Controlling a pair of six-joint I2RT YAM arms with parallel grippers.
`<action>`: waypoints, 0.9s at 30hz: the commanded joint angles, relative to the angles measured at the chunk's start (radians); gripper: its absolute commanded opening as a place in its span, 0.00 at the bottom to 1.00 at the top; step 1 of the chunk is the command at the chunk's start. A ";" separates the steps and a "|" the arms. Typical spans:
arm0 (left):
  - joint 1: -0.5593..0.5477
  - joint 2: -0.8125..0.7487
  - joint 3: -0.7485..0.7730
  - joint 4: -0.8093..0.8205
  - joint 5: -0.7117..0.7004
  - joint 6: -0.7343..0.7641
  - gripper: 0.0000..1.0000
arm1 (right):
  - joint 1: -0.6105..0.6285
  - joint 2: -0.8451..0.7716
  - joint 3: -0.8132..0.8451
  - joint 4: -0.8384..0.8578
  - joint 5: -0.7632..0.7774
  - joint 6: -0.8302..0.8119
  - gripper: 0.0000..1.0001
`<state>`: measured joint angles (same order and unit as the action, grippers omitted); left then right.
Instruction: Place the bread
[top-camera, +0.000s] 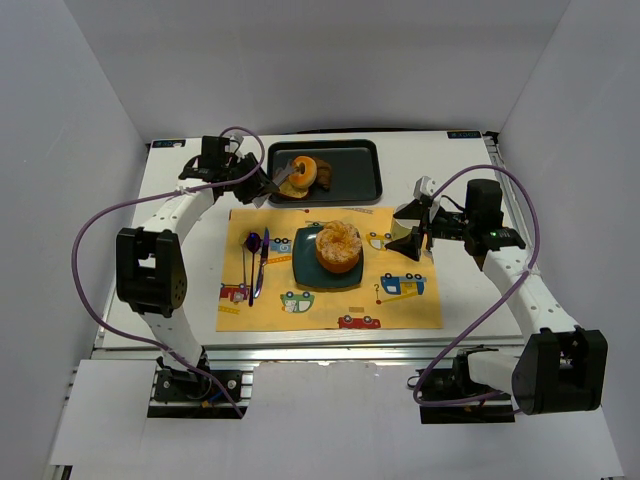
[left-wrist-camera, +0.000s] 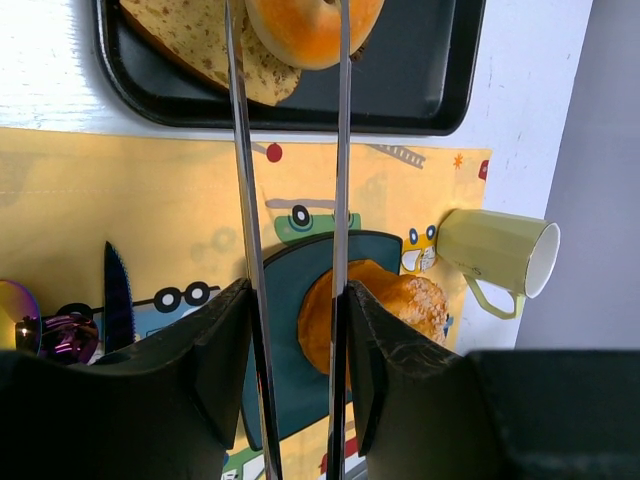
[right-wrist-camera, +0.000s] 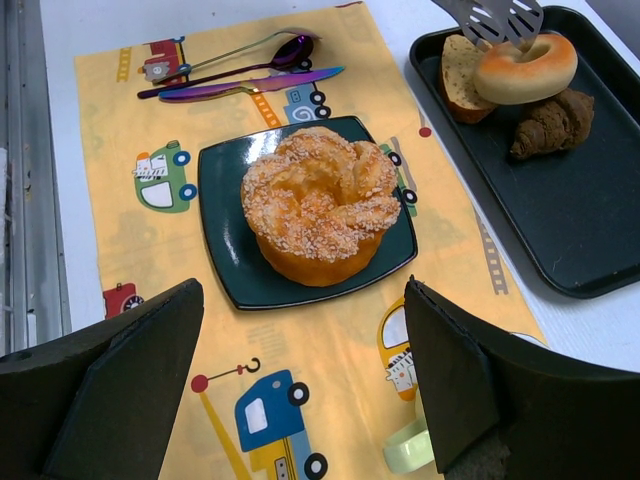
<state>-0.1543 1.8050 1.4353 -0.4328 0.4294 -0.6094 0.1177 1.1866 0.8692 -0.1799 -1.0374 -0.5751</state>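
bun (top-camera: 338, 246) filling plate (top-camera: 303, 272), cutlery (top-camera: 258, 256) left, mug (left-wrist-camera: 497, 250) right, tongs (left-wrist-camera: 341, 150) over tray (left-wrist-camera: 420, 90), bare placemat (top-camera: 400, 310) nearer

Orange-golden bun (right-wrist-camera: 318, 200), dk teal plate (right-wrist-camera: 225, 235), yellow car-print mat (right-wrist-camera: 130, 110)

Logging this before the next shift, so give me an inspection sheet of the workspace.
Surface: white table, yellow mat centred.
Job's things: bun on plate; doughnut in tray.
Clutter: toast, croissant in tray; cutlery beside plate; mug upright.
Grippers: left gripper shut on tongs, tips at doughnut; right gripper open, empty.
Cables: purple cables loop off both arms.
Surroundings: white walls.
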 joint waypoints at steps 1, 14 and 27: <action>-0.002 -0.035 0.004 0.016 0.035 0.019 0.51 | -0.006 0.010 0.007 0.033 -0.033 0.015 0.85; -0.002 -0.010 0.000 -0.035 0.022 0.080 0.43 | -0.006 0.010 0.007 0.042 -0.038 0.023 0.85; -0.004 -0.061 -0.001 -0.014 0.023 0.120 0.06 | -0.006 0.002 0.002 0.039 -0.036 0.023 0.85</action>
<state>-0.1543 1.8088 1.4330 -0.4774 0.4335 -0.5114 0.1177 1.1938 0.8692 -0.1608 -1.0508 -0.5568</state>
